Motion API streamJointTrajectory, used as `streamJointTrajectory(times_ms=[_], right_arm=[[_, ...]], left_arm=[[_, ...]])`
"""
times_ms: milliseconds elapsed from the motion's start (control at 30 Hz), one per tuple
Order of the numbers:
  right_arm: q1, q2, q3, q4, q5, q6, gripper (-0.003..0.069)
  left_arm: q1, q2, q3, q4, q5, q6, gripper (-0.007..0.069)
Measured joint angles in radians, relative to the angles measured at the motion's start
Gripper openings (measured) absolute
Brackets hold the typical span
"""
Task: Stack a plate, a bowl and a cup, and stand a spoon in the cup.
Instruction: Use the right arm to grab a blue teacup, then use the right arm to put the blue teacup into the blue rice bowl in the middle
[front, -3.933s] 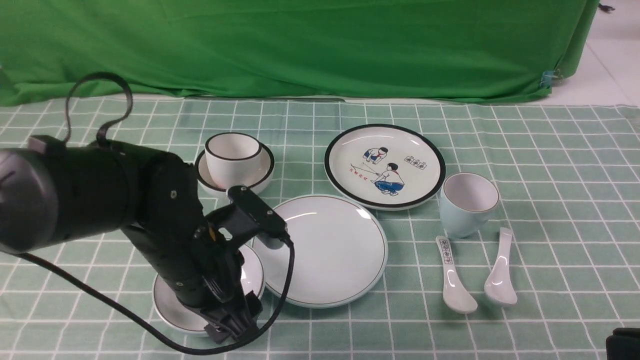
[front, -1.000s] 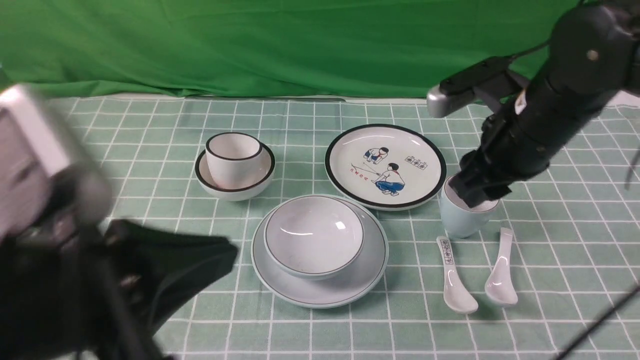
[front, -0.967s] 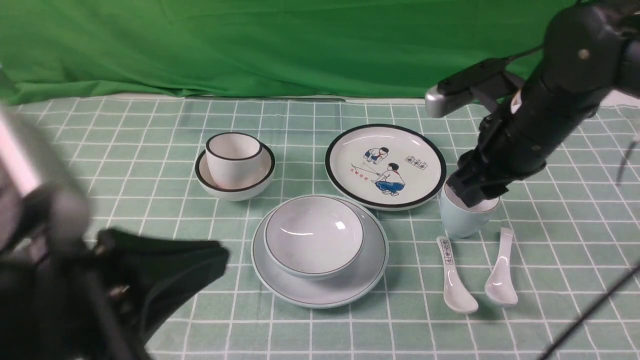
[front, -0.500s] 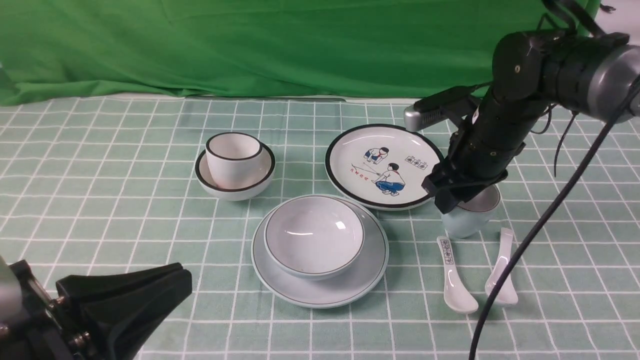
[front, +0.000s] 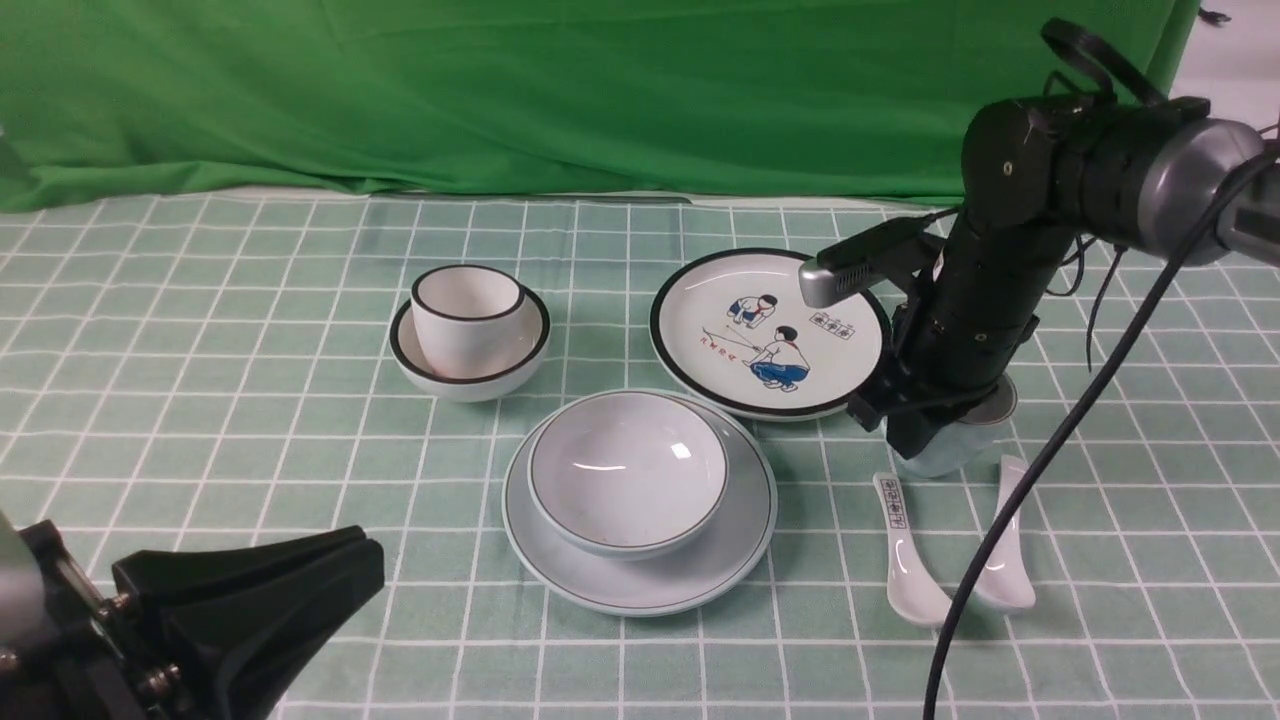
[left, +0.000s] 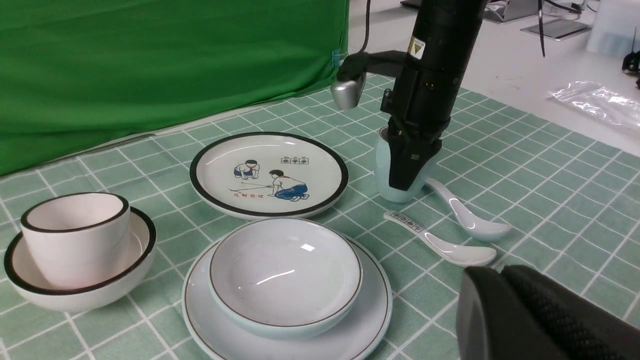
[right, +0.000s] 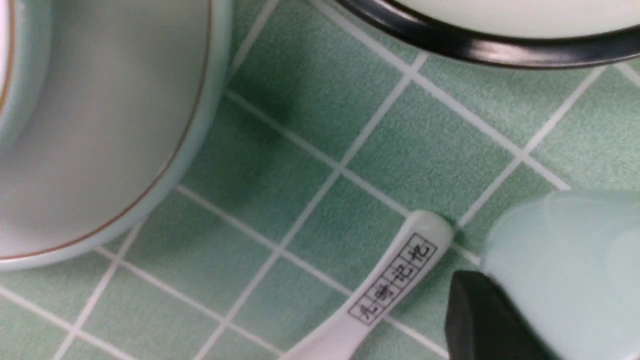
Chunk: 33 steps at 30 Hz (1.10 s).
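The pale bowl (front: 627, 470) sits in the pale plate (front: 742, 540) at the table's middle front; both also show in the left wrist view, bowl (left: 285, 270) and plate (left: 372, 320). The pale blue cup (front: 960, 452) stands on the cloth to their right. My right gripper (front: 915, 440) is down over the cup's rim and shut on its wall (left: 382, 170). One finger (right: 475, 315) lies against the cup's outside (right: 560, 265); the other is hidden. The plain spoon (front: 1010, 592) lies just in front of the cup. My left gripper (front: 365, 565) is shut and empty at the front left.
A spoon with printed characters (front: 910, 580) lies left of the plain one. A black-rimmed cartoon plate (front: 768, 330) lies behind the cup. A black-rimmed white cup (front: 467, 315) stands in a black-rimmed bowl (front: 470, 380) at back left. The right arm's cable (front: 1000, 540) hangs across the spoons.
The bowl now sits in the plate and my left arm has drawn back to the front left. My right gripper has come down lower onto the cup's wall.
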Motion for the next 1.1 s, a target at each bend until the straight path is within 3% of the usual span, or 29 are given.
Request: streamJointTrajectory(times_ms=[233,367,500,1000,1100], right_arm=[[0.126,-0.185,-0.004,0.082,0.037,0.003,0.0085],[0.266,-0.212,-0.007,0.115,0.058,0.003,0.0085],[0.376,-0.142,-0.013,0.123,-0.03,0.003,0.0085],[0.394,0.13,-0.213,0.095,-0.037,0.046,0.009],[0.394,0.146,-0.215,0.076,-0.037,0.057,0.0139]], left_arm=[[0.0,0.0,0.0,0.1,0.072,0.008,0.0009],[0.0,0.0,0.0,0.106,0.086,0.008,0.0009],[0.0,0.0,0.0,0.106,0.091,-0.005,0.0009],[0.0,0.0,0.0,0.106,0.093,-0.025,0.0009],[0.0,0.0,0.0,0.109,0.095,-0.026,0.0009]])
